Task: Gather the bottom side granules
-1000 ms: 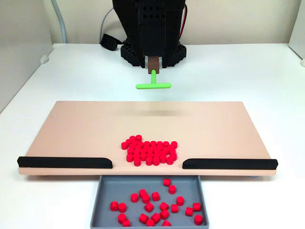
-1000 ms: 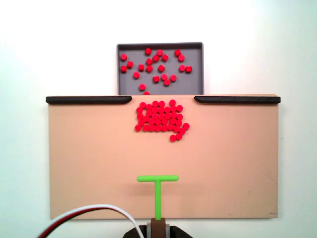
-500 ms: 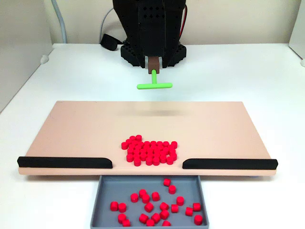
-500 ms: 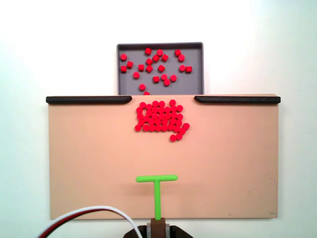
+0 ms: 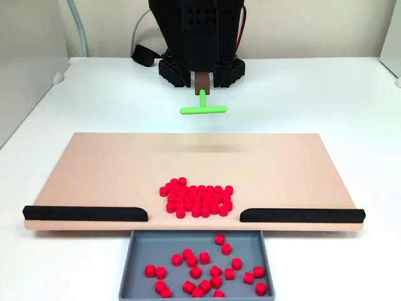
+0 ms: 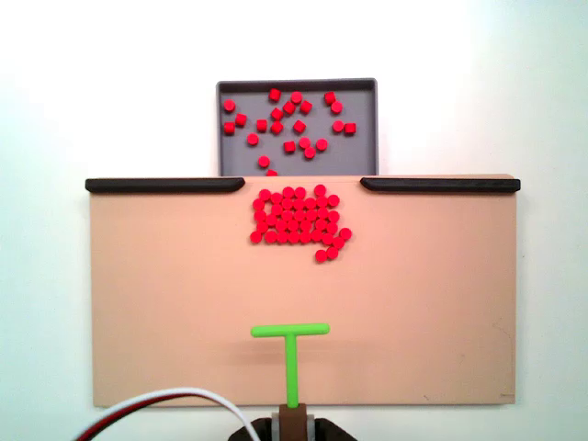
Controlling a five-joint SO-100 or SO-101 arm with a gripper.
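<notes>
The granules (image 5: 196, 202) (image 6: 299, 220) lay in one dense red cluster on the tan board (image 5: 100, 169) (image 6: 156, 294), at the gap between the two black rails, just beside the grey tray (image 5: 128, 263) (image 6: 363, 138) holding loose pellets. The green T-shaped pusher (image 5: 203, 108) (image 6: 290, 354) hovered well apart from them, over the board's opposite edge, fixed in the gripper (image 5: 202, 78) (image 6: 294, 421); whether the jaws clenched it could not be told.
</notes>
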